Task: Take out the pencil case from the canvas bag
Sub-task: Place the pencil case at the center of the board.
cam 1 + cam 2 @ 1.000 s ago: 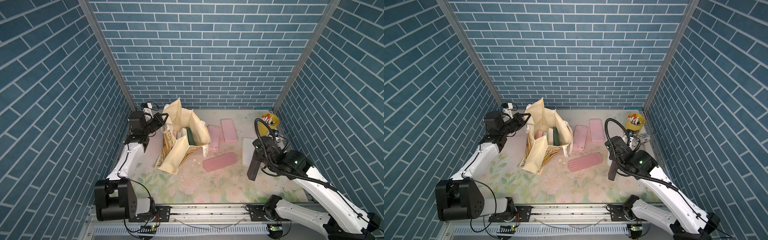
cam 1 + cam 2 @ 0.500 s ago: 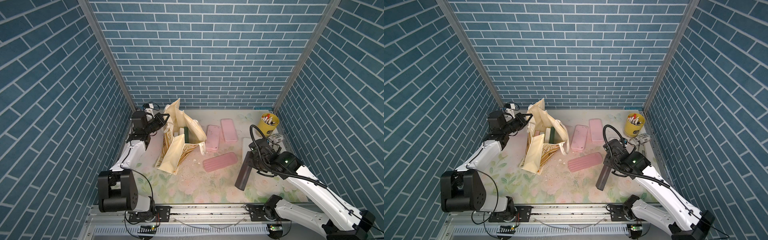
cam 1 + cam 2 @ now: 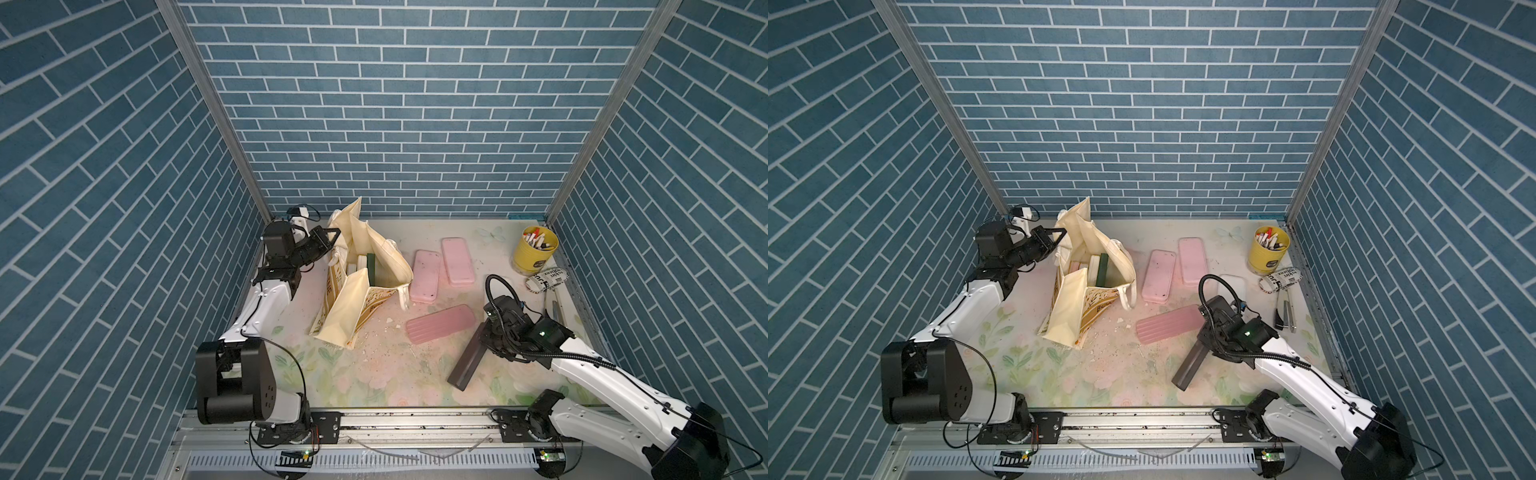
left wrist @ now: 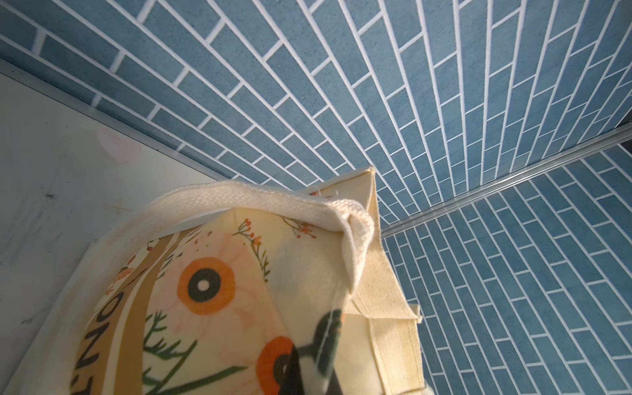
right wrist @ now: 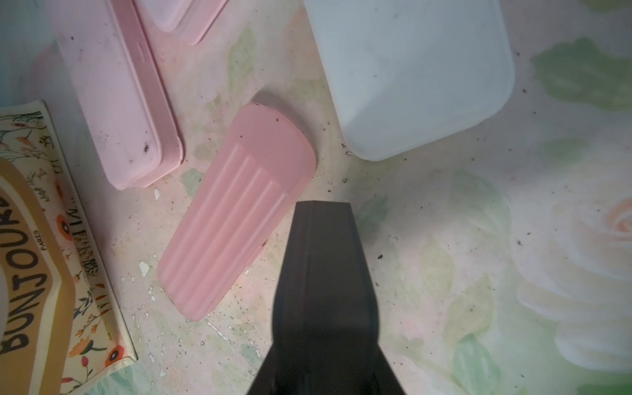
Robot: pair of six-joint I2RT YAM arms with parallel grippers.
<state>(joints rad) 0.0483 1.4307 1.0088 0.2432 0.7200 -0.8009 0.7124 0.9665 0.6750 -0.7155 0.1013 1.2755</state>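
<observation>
- In both top views the canvas bag (image 3: 353, 303) (image 3: 1069, 311) stands with its mouth open on the left part of the tabletop (image 3: 374, 374) (image 3: 1100, 374).
- The left claw (image 3: 334, 233) (image 3: 1062, 233) is closed tight on the bag's upper edge by the handle and holds that side up.
- A green case (image 3: 371, 270) (image 3: 1102, 271) stands on edge inside the bag, with paler ones beside it.
- The right claw (image 3: 484, 332) (image 3: 1204, 332) is clamped narrowly on one end of the dark pencil case (image 3: 467, 363) (image 3: 1190, 365). The case is outside the bag and well apart from it, slanting down toward the front of the tabletop. I cannot tell whether its low end touches.
- A ribbed pink case (image 3: 440, 324) (image 3: 1169, 324) lies between the bag and the right claw, with two flat pink cases (image 3: 424, 276) (image 3: 1158, 276) behind it. A yellow pen pot (image 3: 534, 251) (image 3: 1268, 255) stands at the far right corner.
- In the left wrist view the bag's floral cloth (image 4: 222, 290) fills the lower part, with its handle (image 4: 239, 201) looped over the top. A dark finger (image 4: 294, 371) presses on the cloth at the edge of the picture.
- In the right wrist view the dark pencil case (image 5: 325, 273) juts out over the tabletop (image 5: 478, 239). The claw's own fingers cannot be made out.
- The ribbed pink case (image 5: 236, 222) lies just beside the dark case's end, near a white tub (image 5: 410, 68) and the bag's lettered front (image 5: 51, 256).
</observation>
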